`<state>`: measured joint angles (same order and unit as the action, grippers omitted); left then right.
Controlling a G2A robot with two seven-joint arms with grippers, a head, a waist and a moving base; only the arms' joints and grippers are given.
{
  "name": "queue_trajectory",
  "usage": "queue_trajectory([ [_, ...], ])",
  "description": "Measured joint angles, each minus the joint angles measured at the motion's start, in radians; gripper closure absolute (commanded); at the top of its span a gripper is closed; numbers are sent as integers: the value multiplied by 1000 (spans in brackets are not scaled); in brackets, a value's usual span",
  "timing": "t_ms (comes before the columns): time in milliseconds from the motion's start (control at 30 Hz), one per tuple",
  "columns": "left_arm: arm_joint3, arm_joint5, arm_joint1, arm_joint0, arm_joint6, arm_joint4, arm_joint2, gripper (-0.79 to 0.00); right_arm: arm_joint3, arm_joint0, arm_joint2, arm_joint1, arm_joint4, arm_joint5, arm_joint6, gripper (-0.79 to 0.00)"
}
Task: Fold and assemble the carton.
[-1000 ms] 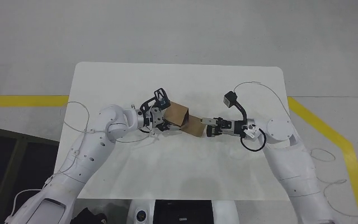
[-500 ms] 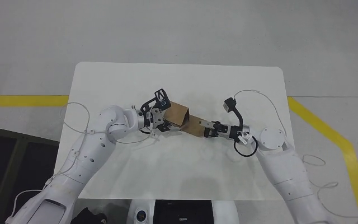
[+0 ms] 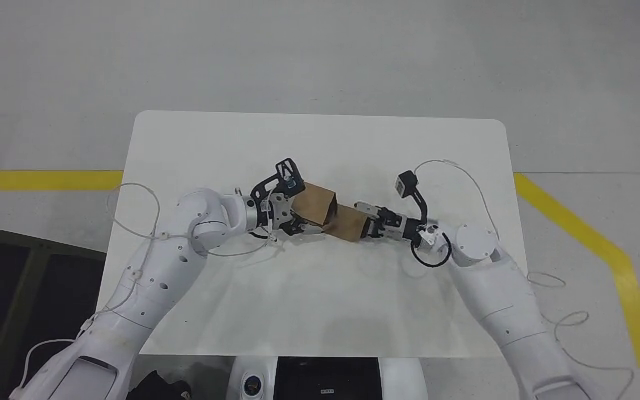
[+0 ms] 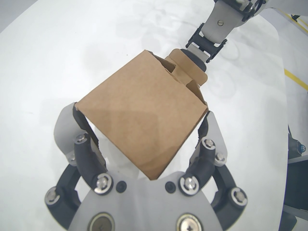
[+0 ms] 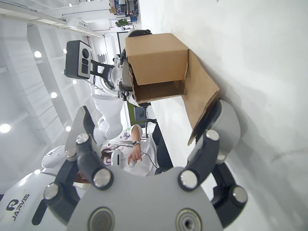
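Carton: a small brown cardboard carton (image 4: 142, 111), already squared into a tube, near the middle of the desk; it hangs well above the surface.
Open end: it faces the right arm, hollow inside, with nothing folded in yet.
Flap: one long flap (image 5: 199, 97) sticks out from that end and runs well above the desk; a smaller tuck tab (image 4: 187, 69) shows beside it.
Handling: likely very light and fairly stiff along its panels, but thin, so it dents and creases under a hard squeeze. The matte board should not slip much.
Where to take hold: across two opposite corners, as it is held here. The flaps are best pushed flat from outside, close to their fold lines.
Left tool: the left tool (image 4: 140, 131) clamps the carton's body, one finger on each of two opposite corners.
Right tool: the right tool (image 5: 151, 109) stands wide. One finger (image 5: 223, 121) lies against the long flap's outer edge, well above the desk, and the other is well apart from the board.
Step in hand: probably lifting that flap to fold it over the opening.
Risk: a push off the fold line may buckle the flap or twist the carton in the clamp.
Desk: a white desk (image 3: 400, 310).
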<state>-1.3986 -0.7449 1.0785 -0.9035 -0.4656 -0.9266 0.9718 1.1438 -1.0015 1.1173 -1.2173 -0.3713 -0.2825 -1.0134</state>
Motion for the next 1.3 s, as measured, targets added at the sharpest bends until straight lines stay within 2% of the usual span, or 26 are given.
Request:
queue_trajectory([
  [500,4,-2,1,0,-8,1,1,-785,37,47,-38,-18,-128,-27,-80,-785],
  [867,2,-1,2,-2,-14,-1,-4,-785,-10,94,-105,-37,-90,12,-59,-785],
  [1067,1,-2,3,-1,-17,1,-4,-785,-1,98,-118,-43,-94,-28,-59,-779],
  [1133,1,-2,3,-1,-18,0,-4,-785,-1,99,-121,-44,-91,-30,-58,-680],
  [1167,0,-2,3,-1,-19,-2,-5,-785,-3,99,-122,-45,-87,-31,-55,-674],
  [1300,-1,-4,3,-1,-20,-4,-5,-785,-9,96,-120,-44,-73,-34,-40,-517],
])
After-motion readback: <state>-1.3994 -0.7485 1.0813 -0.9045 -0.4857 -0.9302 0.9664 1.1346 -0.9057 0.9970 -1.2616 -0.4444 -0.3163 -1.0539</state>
